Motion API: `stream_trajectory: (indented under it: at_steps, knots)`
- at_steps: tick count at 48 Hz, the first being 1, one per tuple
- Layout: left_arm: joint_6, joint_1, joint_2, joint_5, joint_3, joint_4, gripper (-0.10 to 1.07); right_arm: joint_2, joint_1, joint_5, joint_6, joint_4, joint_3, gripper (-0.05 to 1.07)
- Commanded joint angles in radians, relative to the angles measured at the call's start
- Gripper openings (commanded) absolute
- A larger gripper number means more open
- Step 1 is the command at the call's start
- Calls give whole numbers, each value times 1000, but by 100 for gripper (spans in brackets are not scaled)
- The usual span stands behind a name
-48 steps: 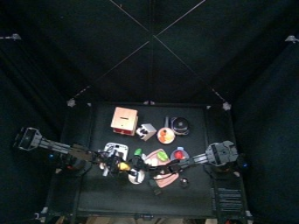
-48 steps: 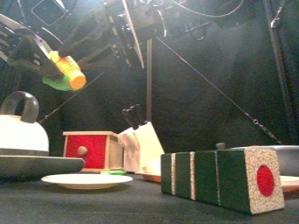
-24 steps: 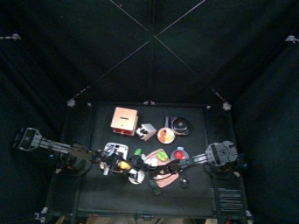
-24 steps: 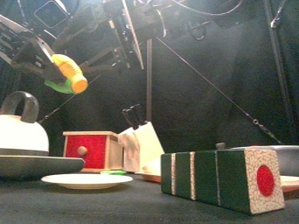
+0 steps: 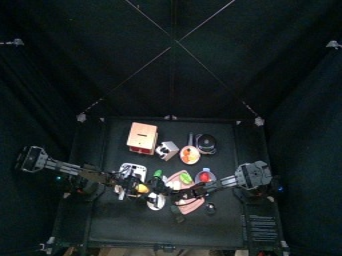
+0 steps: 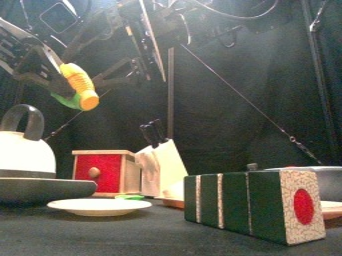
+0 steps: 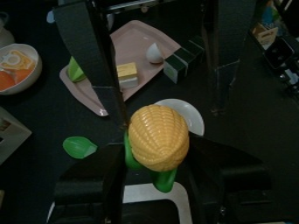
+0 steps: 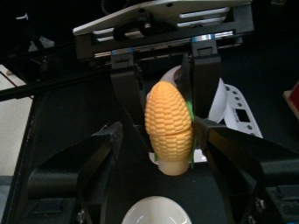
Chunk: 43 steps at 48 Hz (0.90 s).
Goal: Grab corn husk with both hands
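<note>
The corn [image 6: 75, 86] hangs high above the black tabletop [image 6: 160, 236], pinched in the left tool [image 7: 156, 156], over the white kettle [image 6: 23, 150]. The right tool [image 8: 166, 140] stands spread around it. Black curtains [image 5: 80, 60] enclose the tabletop.

arms: two slim black jointed robot arms, matte, with dark cables looping overhead | left gripper [image 7: 158, 175]: two broad flat black plastic jaws on a black bracket | right gripper [image 8: 158, 171]: same black jaws, angular black housing | opposite wrist mount: pale grey plate above black rails
</note>
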<state>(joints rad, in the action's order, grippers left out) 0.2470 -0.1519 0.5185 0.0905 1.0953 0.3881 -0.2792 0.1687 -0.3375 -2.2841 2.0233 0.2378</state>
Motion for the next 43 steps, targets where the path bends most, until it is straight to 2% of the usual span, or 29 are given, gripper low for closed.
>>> stream_trajectory:
  at_steps: [1,11,43]
  knots:
    - [2,-3,5,15,-14,-2,77,43,-12,-49,3,3,3,97]
    - [2,-2,5,15,-14,0,77,58,-11,-80,0,2,28,97]
    - [2,3,5,15,-14,0,77,29,-15,-69,-2,3,-12,93]
